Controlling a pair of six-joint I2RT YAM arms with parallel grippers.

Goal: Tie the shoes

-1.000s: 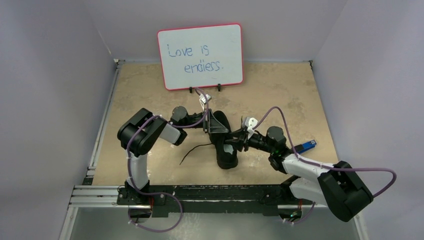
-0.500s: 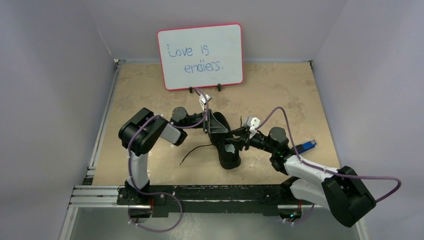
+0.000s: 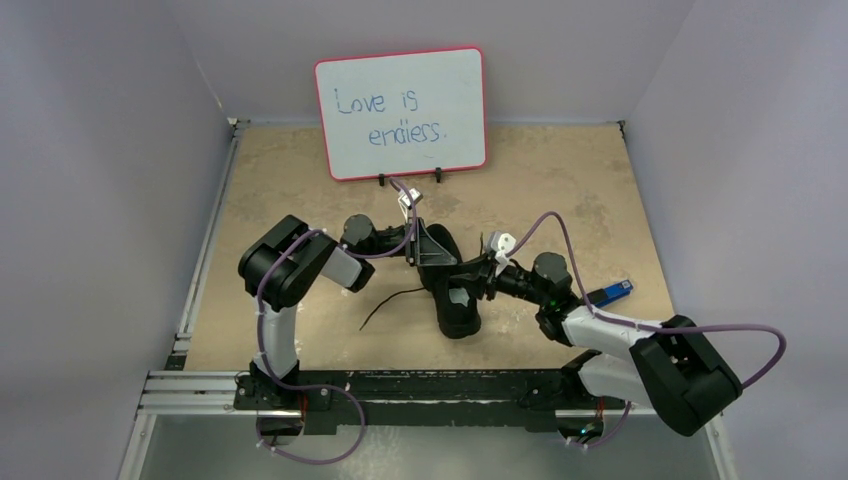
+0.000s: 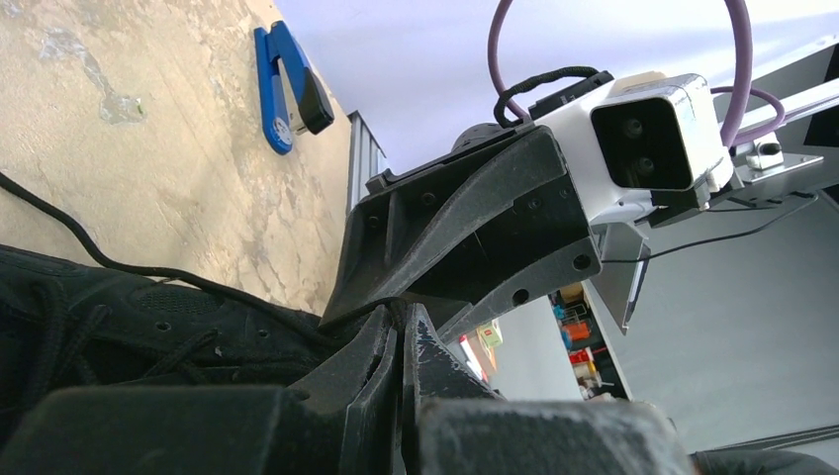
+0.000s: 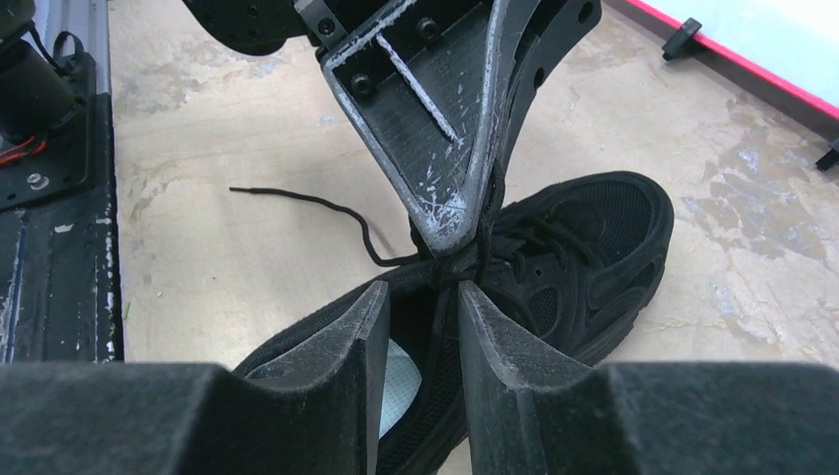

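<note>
The black shoe [image 3: 456, 305] lies at the table's middle, with its toe toward the far side and its pale grey insole [image 5: 401, 381] showing. My left gripper [image 3: 433, 262] is over the shoe's laced part, shut on a thin black lace [image 4: 148, 269] pinched at its tips [image 4: 408, 312]. My right gripper [image 3: 480, 276] comes in from the right with its jaws a little apart over the shoe's opening [image 5: 423, 295], tips just short of the left gripper's tips [image 5: 457, 233]. One loose lace end [image 3: 385, 301] trails left on the table.
A red-framed whiteboard [image 3: 400, 110] stands at the back. A small blue-and-black gadget [image 3: 612, 289] lies at the right, behind my right arm. Grey walls close in the left, right and back sides. The arms' black base rail [image 3: 400, 390] runs along the near edge.
My right arm's wrist drew slightly away from the shoe, then came back close to it. The left arm and the shoe have not moved.
</note>
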